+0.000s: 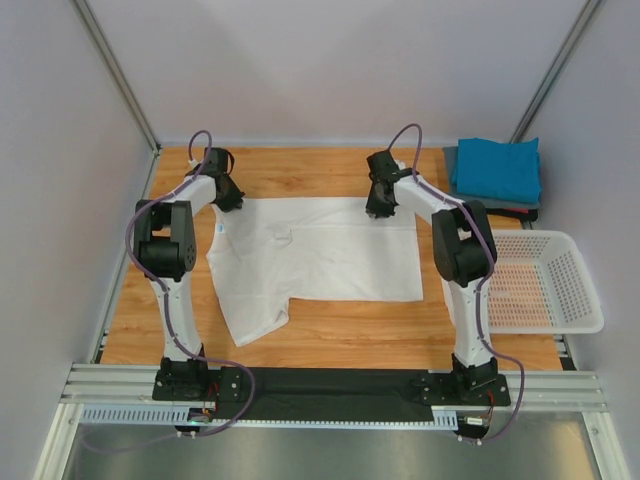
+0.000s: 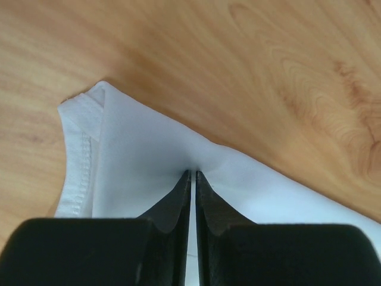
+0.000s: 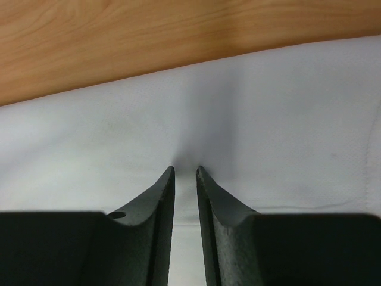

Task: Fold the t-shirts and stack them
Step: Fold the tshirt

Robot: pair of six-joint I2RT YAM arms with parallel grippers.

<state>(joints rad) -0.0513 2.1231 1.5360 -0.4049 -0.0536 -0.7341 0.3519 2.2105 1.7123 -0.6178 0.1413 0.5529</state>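
three pale, plain walls close in a wooden table (image 1: 330, 335) with warm orange grain. slim metal posts run up the far corners, and grey rails (image 1: 330, 385) cross the near edge at 6 o'clock, where both arms are bolted. a white mesh basket (image 1: 590, 300) sits at the table's 4 o'clock edge, hanging partly over the side.

the white t-shirt (image 1: 320, 260) lies flat across the middle of the table. its right part forms a neat rectangle, while the left part runs longer toward 7 o'clock, ending in a slanted flap. a few soft creases show near its centre. in the left wrist view a stitched, folded-over edge shows at 9 o'clock.

at 2 o'clock, well apart from it, a folded teal t-shirt (image 1: 497, 168) rests on a dark grey t-shirt (image 1: 451, 168), of which only the rim shows.

the left pincer (image 1: 228, 195) is at the shirt's far edge at 11 o'clock, its fingers drawn nearly together and clamped on a pucker of the white cloth. the right pincer (image 1: 380, 205) is at the same edge at 1 o'clock, its fingers slightly open over the white cloth, not clamping it.
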